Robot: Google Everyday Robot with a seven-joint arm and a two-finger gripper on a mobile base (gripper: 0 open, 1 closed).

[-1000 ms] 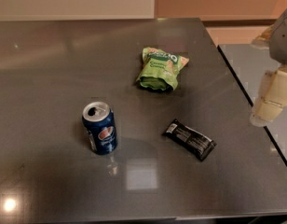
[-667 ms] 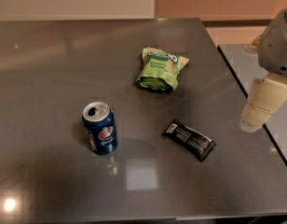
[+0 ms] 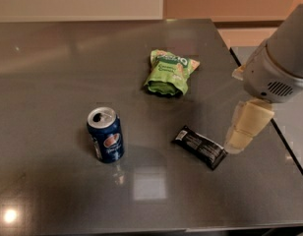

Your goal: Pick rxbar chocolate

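The rxbar chocolate [image 3: 199, 147] is a slim black wrapper with small white print, lying flat and slanted on the dark grey table [image 3: 53, 73], right of centre. My gripper [image 3: 240, 139] hangs from the arm at the right, its cream-coloured fingers pointing down just right of the bar's lower end, close to it but apart from it.
A blue Pepsi can [image 3: 106, 134] stands upright left of the bar. A green snack bag [image 3: 170, 72] lies behind the bar. The table's right edge runs just right of the gripper, with a second grey surface [image 3: 294, 127] beyond it.
The arm has moved left and forward over the table, bringing the gripper from beyond the right edge down to just right of the bar. The objects have not moved.
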